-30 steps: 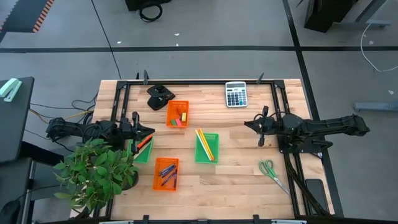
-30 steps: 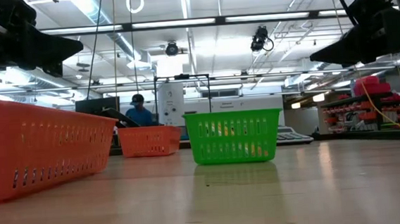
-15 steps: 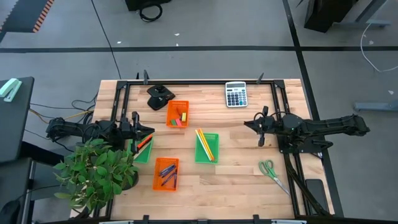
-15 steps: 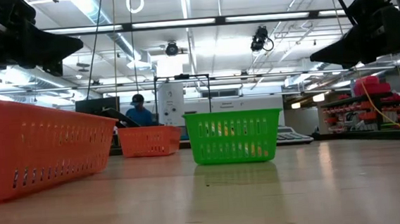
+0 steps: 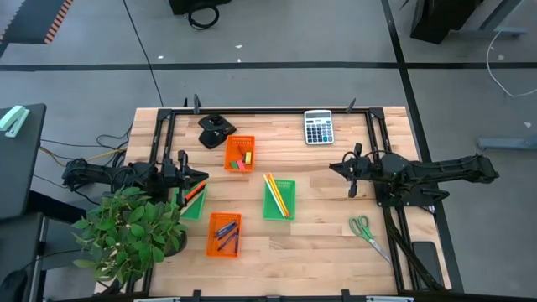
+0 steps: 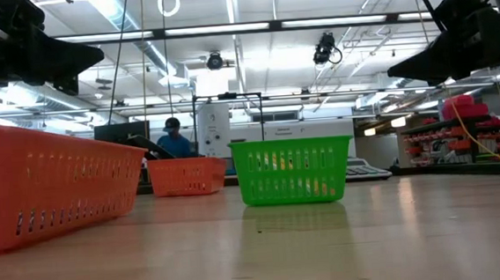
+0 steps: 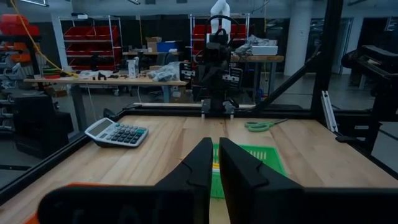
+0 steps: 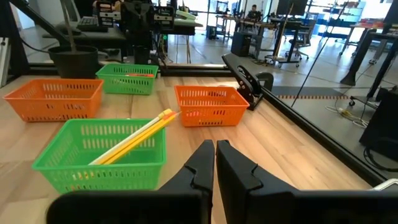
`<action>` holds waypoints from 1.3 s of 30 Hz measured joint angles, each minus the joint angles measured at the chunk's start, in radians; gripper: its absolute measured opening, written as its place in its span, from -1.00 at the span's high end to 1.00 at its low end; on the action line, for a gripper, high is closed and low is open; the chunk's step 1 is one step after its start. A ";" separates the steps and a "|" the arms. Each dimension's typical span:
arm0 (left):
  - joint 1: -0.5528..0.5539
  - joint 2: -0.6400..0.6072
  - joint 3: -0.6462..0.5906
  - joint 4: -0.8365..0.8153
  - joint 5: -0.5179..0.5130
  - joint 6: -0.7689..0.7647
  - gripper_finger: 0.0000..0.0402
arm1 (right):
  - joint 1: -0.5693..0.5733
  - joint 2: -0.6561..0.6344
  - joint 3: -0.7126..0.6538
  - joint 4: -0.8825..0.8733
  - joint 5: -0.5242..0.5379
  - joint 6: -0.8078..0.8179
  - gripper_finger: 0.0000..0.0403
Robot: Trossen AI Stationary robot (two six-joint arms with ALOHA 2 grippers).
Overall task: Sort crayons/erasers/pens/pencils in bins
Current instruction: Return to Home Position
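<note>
1. Left gripper (image 5: 201, 177) sits at the table's left edge, just above the left green bin (image 5: 194, 202); its fingers (image 7: 198, 169) are nearly together with a thin slit between them, and nothing is held.
2. Right gripper (image 5: 333, 167) hangs over bare wood on the right side, well apart from every bin; its fingers (image 8: 200, 163) are pressed almost together, empty.
3. Crayons (image 5: 195, 193), red and orange, lie in that left green bin, right by the left gripper.
4. Pencils (image 5: 277, 194) lie slanted in the middle green bin (image 5: 279, 200), their ends poking over its rim.
5. Erasers (image 5: 241, 160) sit in the far orange bin (image 5: 240, 153), red, yellow and green bits showing.
6. Pens (image 5: 224, 232) lie in the near orange bin (image 5: 223, 234).
7. Calculator (image 5: 318, 127) rests near the far edge, scissors (image 5: 366, 231) near the right front corner, both outside the bins.
8. A potted plant (image 5: 128, 232) crowds the left front corner.
</note>
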 joint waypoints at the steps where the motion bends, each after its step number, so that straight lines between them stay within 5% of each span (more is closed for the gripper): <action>1: 0.000 0.000 0.000 0.000 0.000 0.000 0.81 | 0.000 0.000 0.000 0.000 0.000 0.000 0.89; 39: 0.000 0.000 0.000 0.001 0.001 0.000 0.80 | 0.000 0.004 -0.001 -0.001 0.000 0.000 0.88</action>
